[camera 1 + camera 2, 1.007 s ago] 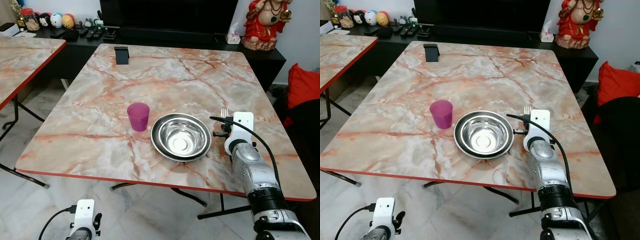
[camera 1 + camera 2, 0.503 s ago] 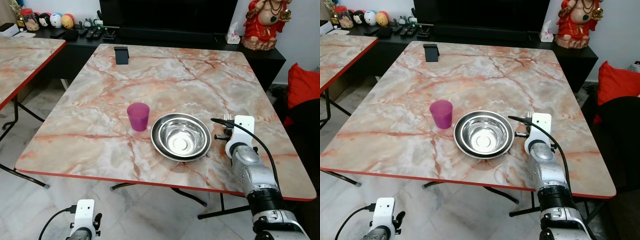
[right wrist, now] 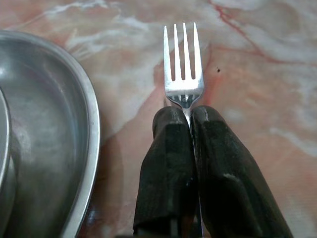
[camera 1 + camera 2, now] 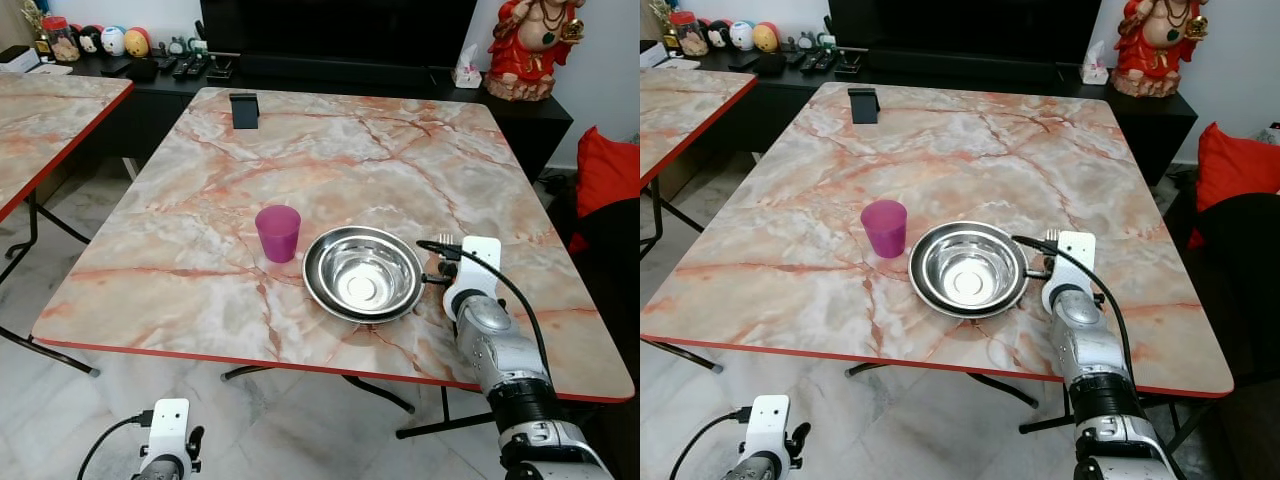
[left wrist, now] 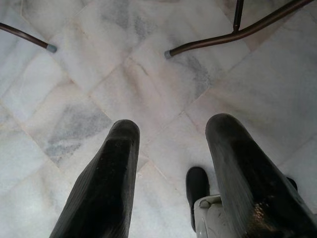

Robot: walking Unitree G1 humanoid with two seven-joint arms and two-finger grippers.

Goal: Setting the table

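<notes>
Even, soft indoor light fills the head views, bright enough to show the marble table (image 4: 330, 150) in clear colour, with no blur. The steel bowl (image 4: 363, 272) catches pale glare on its inner wall and base, and the pink cup (image 4: 277, 232) throws only a faint shadow. The dark cabinet (image 4: 340, 70) at the far end stays deep in shade. Lines bend slightly toward the edges. In the right wrist view the fork (image 3: 183, 64) is sharp and gleaming, while the close black fingers (image 3: 171, 168) look soft. The left wrist view is well lit, its pale floor (image 5: 99, 64) clear, its near fingers (image 5: 106, 188) slightly blurred.
</notes>
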